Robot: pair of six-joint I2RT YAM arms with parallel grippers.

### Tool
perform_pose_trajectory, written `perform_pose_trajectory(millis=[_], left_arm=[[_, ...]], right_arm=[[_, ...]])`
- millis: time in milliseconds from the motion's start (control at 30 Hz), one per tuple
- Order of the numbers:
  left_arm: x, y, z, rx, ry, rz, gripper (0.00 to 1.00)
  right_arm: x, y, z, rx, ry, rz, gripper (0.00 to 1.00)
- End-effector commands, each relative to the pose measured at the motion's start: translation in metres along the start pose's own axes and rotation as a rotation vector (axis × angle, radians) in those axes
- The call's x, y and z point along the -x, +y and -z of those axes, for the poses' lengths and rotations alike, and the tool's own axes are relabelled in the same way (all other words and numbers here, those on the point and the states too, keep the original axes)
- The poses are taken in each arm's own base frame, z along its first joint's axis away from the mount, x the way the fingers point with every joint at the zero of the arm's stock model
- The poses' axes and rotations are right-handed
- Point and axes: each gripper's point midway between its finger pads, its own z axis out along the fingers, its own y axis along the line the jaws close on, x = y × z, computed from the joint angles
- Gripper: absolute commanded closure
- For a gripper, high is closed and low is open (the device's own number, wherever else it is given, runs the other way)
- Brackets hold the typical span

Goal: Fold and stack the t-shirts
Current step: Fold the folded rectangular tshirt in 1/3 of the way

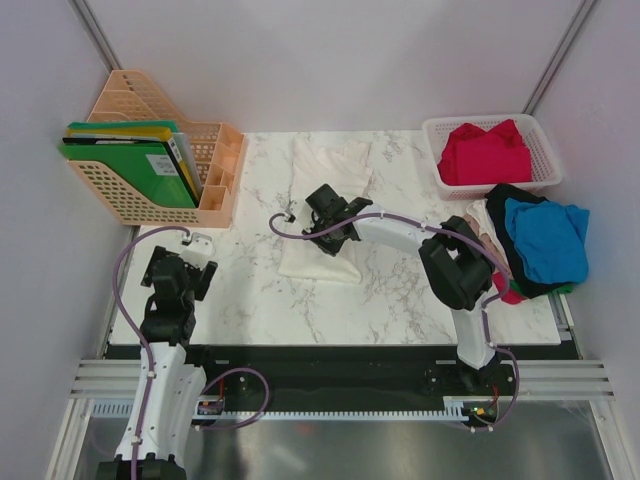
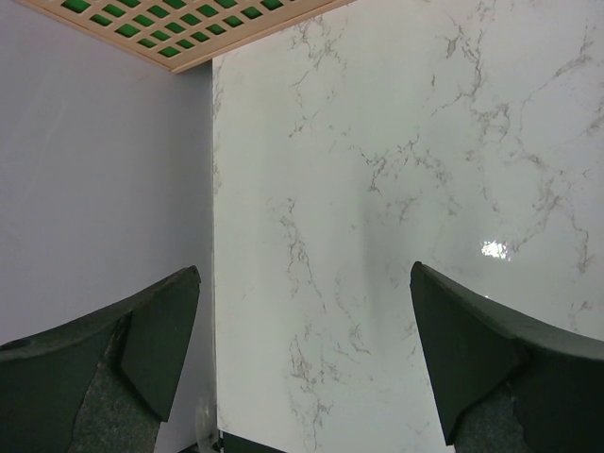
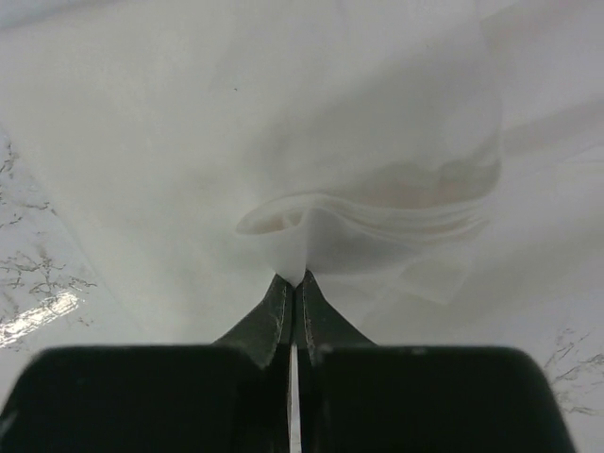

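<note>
A white t-shirt (image 1: 330, 160) lies partly folded in the middle of the marble table (image 1: 390, 300). My right gripper (image 1: 322, 218) is over its middle, shut on a pinched fold of the white cloth (image 3: 311, 241), which bunches up just past the fingertips. A red t-shirt (image 1: 485, 152) fills the white mesh basket (image 1: 545, 150) at the back right. A bright blue t-shirt (image 1: 547, 238) lies on a heap with black (image 1: 515, 265) and pale beige (image 1: 480, 218) cloth at the right edge. My left gripper (image 1: 196, 240) hangs open over bare marble at the left, holding nothing.
A peach plastic file rack (image 1: 215, 190) with green folders (image 1: 130, 165) stands at the back left, and its lattice (image 2: 179, 28) shows in the left wrist view. White walls close in both sides.
</note>
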Motion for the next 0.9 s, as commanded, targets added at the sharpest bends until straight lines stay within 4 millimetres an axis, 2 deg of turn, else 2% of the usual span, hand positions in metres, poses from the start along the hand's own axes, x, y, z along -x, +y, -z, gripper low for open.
perform_pose_trajectory(millis=[0, 133, 200, 233, 300, 333, 400, 433, 500, 567, 633, 667, 867], left_arm=[[0.005, -0.001, 0.0, -0.01, -0.015, 0.038, 0.0], [0.005, -0.001, 0.0, -0.009, -0.019, 0.037, 0.0], [0.004, -0.001, 0.0, -0.007, -0.015, 0.037, 0.0], [0.005, 0.0, 0.0, -0.005, -0.018, 0.038, 0.0], [0.005, 0.0, 0.001, -0.003, -0.02, 0.039, 0.0], [0.005, 0.0, 0.001, -0.005, -0.018, 0.038, 0.0], [0.004, -0.001, 0.001, -0.006, -0.016, 0.037, 0.0], [0.005, 0.0, 0.0, -0.006, -0.018, 0.038, 0.0], [0.005, -0.001, 0.0, -0.009, -0.017, 0.036, 0.0], [0.004, -0.002, 0.0, -0.014, -0.012, 0.035, 0.0], [0.004, -0.002, 0.001, -0.015, -0.013, 0.035, 0.0], [0.005, -0.002, 0.001, -0.016, -0.014, 0.035, 0.0], [0.004, -0.001, 0.001, -0.014, -0.009, 0.034, 0.0]], right_arm=[[0.022, -0.011, 0.017, -0.052, -0.07, 0.018, 1.0], [0.024, -0.021, 0.029, -0.11, -0.078, 0.039, 1.0], [0.021, -0.031, 0.033, -0.172, -0.067, 0.042, 1.0], [0.022, -0.045, 0.039, -0.253, -0.07, 0.037, 1.0], [0.016, -0.056, 0.043, -0.326, -0.065, 0.03, 1.0], [0.02, -0.063, 0.05, -0.373, -0.085, 0.021, 1.0], [0.016, -0.067, 0.052, -0.407, -0.083, 0.009, 0.97], [0.017, -0.07, 0.052, -0.43, -0.086, 0.006, 0.92], [0.01, -0.081, 0.052, -0.509, -0.047, -0.011, 0.55], [0.001, -0.09, 0.055, -0.583, -0.009, -0.026, 0.27], [-0.002, -0.096, 0.058, -0.636, -0.013, -0.049, 0.19], [-0.009, -0.099, 0.06, -0.669, 0.003, -0.054, 0.17], [-0.012, -0.11, 0.078, -0.828, -0.021, -0.059, 0.13]])
